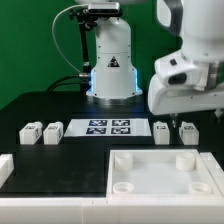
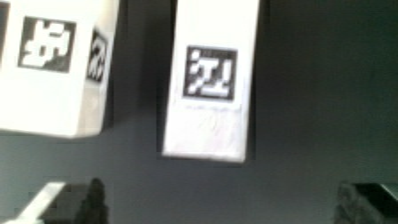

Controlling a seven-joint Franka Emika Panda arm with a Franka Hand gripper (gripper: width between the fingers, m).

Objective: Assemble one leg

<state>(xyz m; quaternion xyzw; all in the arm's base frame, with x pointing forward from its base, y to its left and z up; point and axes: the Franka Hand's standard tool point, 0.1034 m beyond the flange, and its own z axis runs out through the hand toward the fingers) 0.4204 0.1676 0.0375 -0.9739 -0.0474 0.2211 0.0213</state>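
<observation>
Leg (image 2: 214, 90) sits on the table off the marker board's (image 1: 108, 127) exterior-view right end, beside a twin leg (image 2: 54, 60), under the gripper (image 2: 222, 188), spread wide, gripping nothing; rimmed tray (image 1: 160, 181) in front of board, only corner sockets inside.

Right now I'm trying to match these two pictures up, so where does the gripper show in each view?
Exterior view: the gripper hangs at the exterior view's right, above the two legs beside the marker board.
Wrist view: only its two dark fingertips show, spread open, one leg ahead of the gap.
Shared landmark: that pair of tagged legs, side by side in both views.
</observation>
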